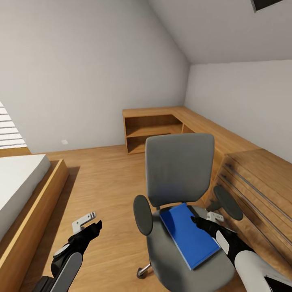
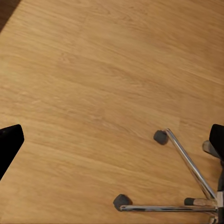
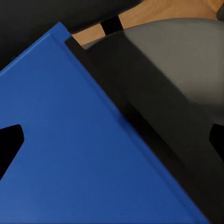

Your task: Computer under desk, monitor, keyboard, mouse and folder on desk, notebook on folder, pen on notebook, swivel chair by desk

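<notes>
Head view, starting from the grey upholstered swivel chair (image 1: 182,194) as the landmark: well to the left of it, past open wood floor (image 1: 101,190), lies the white-topped bed in a light-wood frame (image 1: 24,190). Nearer the chair on that same side, the left gripper (image 1: 87,222) hangs over bare floor, off the chair's left armrest and clear of everything. In the left wrist view its two dark fingertips sit wide apart at the picture's edges with nothing between them but planks and the chair's chrome five-star base (image 2: 186,186).

On the chair's seat lies the flat bright blue rectangular folder (image 1: 188,234). Its long axis runs from the foot of the backrest diagonally toward the seat's front edge on the right, where one corner reaches about to the rim. The right gripper (image 1: 207,221) is directly over the folder's right long edge, near the right armrest, so this arm is plainly the nearer one. The right wrist view shows blue cover (image 3: 79,154) under the jaws, which stand wide open and hold nothing, with the folder's edge crossing between the fingertips and grey seat beyond.

Right of and behind the chair run the low light-wood cabinets (image 1: 243,170); their open shelves look empty.
</notes>
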You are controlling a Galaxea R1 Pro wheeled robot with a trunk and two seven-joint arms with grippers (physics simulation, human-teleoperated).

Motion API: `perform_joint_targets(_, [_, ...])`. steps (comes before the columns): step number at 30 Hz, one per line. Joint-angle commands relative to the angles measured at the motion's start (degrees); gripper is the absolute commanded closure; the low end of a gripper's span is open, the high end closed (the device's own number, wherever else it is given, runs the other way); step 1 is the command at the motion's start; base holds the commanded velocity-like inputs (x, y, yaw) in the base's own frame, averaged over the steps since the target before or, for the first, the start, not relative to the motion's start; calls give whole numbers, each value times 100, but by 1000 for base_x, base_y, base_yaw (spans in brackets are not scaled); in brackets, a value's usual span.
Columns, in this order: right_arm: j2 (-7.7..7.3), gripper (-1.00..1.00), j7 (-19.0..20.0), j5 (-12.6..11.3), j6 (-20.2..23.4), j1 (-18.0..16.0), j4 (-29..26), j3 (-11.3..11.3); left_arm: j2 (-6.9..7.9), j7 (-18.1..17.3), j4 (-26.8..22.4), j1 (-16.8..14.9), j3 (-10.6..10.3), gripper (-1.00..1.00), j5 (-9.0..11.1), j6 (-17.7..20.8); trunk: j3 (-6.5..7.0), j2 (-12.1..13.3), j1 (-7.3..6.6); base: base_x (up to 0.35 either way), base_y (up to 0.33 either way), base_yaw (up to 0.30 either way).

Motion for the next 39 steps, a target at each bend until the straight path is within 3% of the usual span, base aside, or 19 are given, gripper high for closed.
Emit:
perform_joint_targets(1, [2,-100,32,-32,28,-2,-6,-34,6,48,-5,-5,-12,-100,37,9,-24,-44,22,0,0,0])
perform_joint_targets(27, [-3,-100,-260,8,27,-2,20,8,5,48,14,-5,-19,-100,37,9,-490,-1087,593,0,0,0])
perform_joint_targets(39, [2,-100,-267,19,38,-2,29,18,13,15,59,-5,-18,-100,49,24,-490,-1087,593,0,0,0])
